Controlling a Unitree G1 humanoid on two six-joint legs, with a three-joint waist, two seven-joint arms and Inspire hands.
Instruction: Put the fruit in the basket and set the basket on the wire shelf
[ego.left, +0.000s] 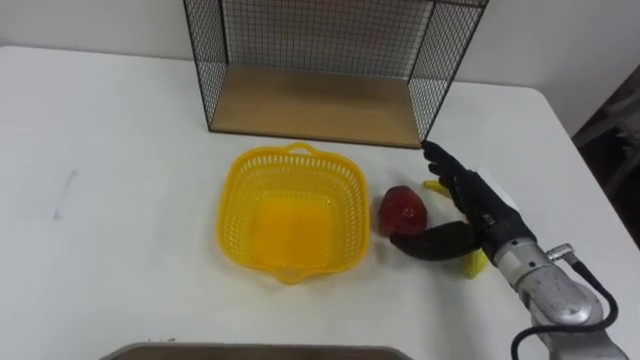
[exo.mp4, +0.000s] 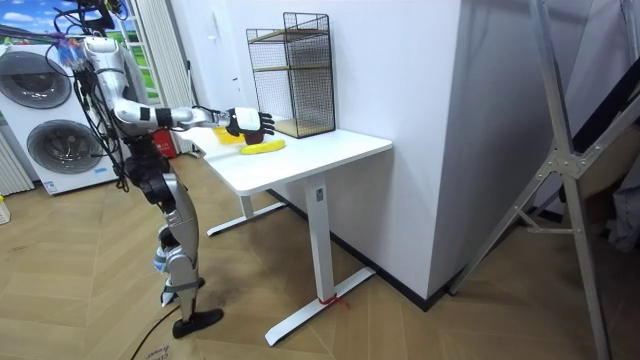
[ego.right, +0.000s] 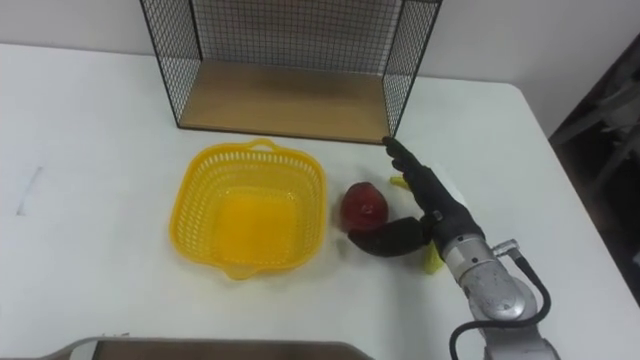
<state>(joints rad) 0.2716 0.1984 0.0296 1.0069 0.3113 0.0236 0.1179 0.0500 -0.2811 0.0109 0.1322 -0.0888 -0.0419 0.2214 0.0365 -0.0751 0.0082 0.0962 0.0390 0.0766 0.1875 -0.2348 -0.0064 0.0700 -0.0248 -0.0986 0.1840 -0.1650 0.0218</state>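
Observation:
A yellow plastic basket (ego.left: 290, 208) (ego.right: 250, 208) stands empty on the white table (ego.left: 110, 180), in front of the black wire shelf (ego.left: 320, 105) with its wooden floor. Just right of the basket lies a red apple (ego.left: 402, 208) (ego.right: 364, 204). My right hand (ego.left: 470, 205) (ego.right: 430, 205) hovers beside it, fingers straight and pointing toward the shelf, thumb reaching under the apple's near side; it is open. A yellow banana (ego.left: 472, 262) (ego.right: 431, 258) lies mostly hidden beneath the hand. In the room view I stand at the table's long side with the right hand (exo.mp4: 250, 122) stretched over the banana (exo.mp4: 262, 146).
The wire shelf (exo.mp4: 295, 75) stands at the table's far edge against the wall. A dark tray rim (ego.left: 240, 352) shows at the near edge. Washing machines (exo.mp4: 50, 110) stand behind me in the room view.

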